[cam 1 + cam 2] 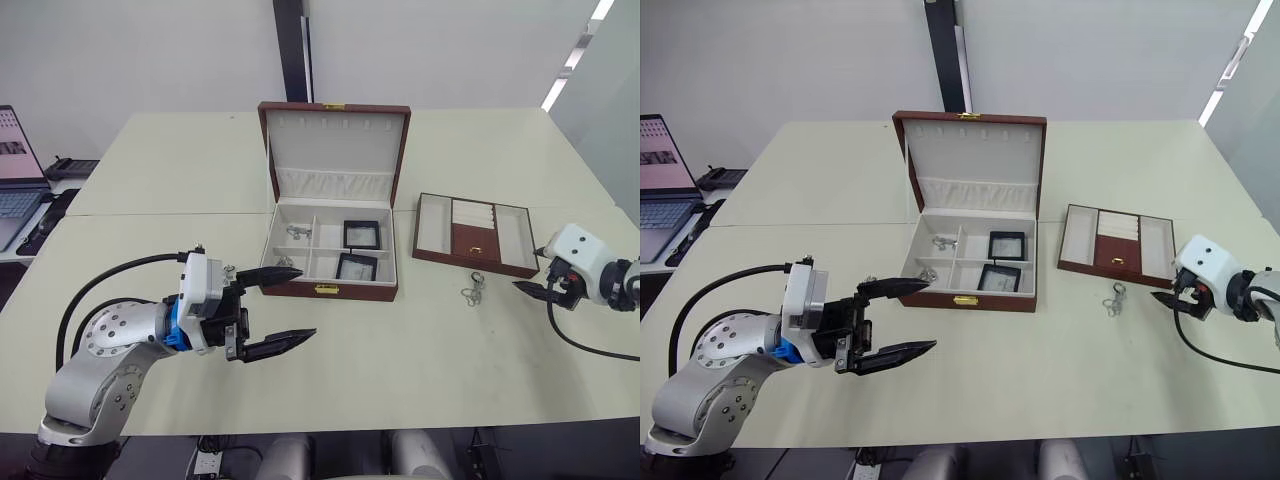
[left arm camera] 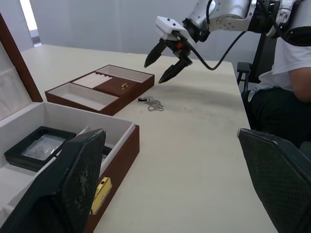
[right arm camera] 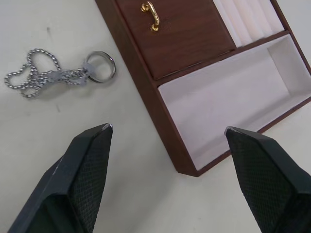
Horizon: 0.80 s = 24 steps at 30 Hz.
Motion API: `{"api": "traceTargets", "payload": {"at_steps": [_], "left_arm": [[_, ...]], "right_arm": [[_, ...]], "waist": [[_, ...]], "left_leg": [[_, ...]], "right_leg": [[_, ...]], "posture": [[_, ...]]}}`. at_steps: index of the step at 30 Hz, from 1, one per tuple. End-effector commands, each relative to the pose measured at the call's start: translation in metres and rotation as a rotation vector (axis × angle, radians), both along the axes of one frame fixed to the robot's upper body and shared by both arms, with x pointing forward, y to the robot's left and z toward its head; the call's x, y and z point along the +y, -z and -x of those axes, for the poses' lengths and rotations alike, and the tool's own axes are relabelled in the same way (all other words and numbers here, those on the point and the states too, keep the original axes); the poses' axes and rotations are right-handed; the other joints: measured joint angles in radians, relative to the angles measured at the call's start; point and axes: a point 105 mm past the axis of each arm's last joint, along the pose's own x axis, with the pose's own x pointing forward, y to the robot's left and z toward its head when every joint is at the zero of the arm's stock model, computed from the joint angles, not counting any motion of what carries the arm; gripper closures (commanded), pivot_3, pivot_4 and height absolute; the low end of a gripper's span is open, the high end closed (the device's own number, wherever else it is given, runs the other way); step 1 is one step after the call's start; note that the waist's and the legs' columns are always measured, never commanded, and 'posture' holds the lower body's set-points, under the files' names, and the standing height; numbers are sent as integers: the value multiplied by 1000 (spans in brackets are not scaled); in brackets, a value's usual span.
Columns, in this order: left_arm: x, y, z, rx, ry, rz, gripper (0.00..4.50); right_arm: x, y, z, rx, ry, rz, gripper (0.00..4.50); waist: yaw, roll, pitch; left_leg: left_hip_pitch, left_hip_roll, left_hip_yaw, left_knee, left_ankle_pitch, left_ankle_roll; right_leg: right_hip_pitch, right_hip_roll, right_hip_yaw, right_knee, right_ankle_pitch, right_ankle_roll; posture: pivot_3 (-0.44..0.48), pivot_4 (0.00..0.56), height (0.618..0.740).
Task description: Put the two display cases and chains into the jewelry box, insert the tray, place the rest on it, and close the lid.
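Observation:
The jewelry box [image 1: 352, 291] stands open at mid-table, its lid [image 1: 335, 135] upright behind it. Two display cases [image 1: 361, 234] [image 1: 356, 267] lie in its right compartments, and chains [image 1: 298, 232] [image 1: 285, 263] in the left ones. The tray [image 1: 470, 262] sits on the table right of the box. Another chain [image 1: 472, 291], with a ring at one end, lies on the table just in front of the tray. My left gripper [image 1: 314, 302] hovers open and empty before the box's front left corner. Right of that loose chain [image 3: 53, 75], my right gripper [image 1: 530, 290] is open and empty, low over the table.
A laptop [image 1: 15, 190] sits on a side table at far left. A seated person [image 2: 291, 73] is beyond the table's right edge in the left wrist view. The tray's centre section carries a small gold handle [image 3: 150, 14].

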Motion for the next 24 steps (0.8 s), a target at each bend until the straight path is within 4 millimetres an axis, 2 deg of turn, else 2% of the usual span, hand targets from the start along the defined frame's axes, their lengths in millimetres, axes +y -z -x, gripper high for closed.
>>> {"api": "traceTargets", "payload": {"at_steps": [1,8,16,21,24], "left_arm": [[-3,-6,1,-42,15,6,0],[-6,-3,1,-40,20,8,0],[-10,0,-2,-46,25,14,0],[-12,1,-2,-44,25,20,0],[-13,1,-2,-45,24,21,0]], "right_arm": [[1,-5,-7,-42,-19,43,581],[4,-2,-17,-68,5,76,581],[5,0,-22,-21,4,105,581],[7,6,-20,25,21,56,581],[7,11,-18,47,27,51,1170]], "waist": [[0,0,0],[0,0,0],[0,0,0],[0,0,0],[0,0,0]], "left_leg": [[0,0,0,0,0,0],[-1,0,0,0,0,0],[-1,0,0,0,0,0],[-1,0,0,0,0,0],[-1,0,0,0,0,0]], "right_leg": [[0,0,0,0,0,0],[-1,0,0,0,0,0],[-1,0,0,0,0,0],[-1,0,0,0,0,0],[-1,0,0,0,0,0]], "posture": [[0,150,740],[0,150,740],[0,150,740],[0,150,740],[0,150,740]]}}
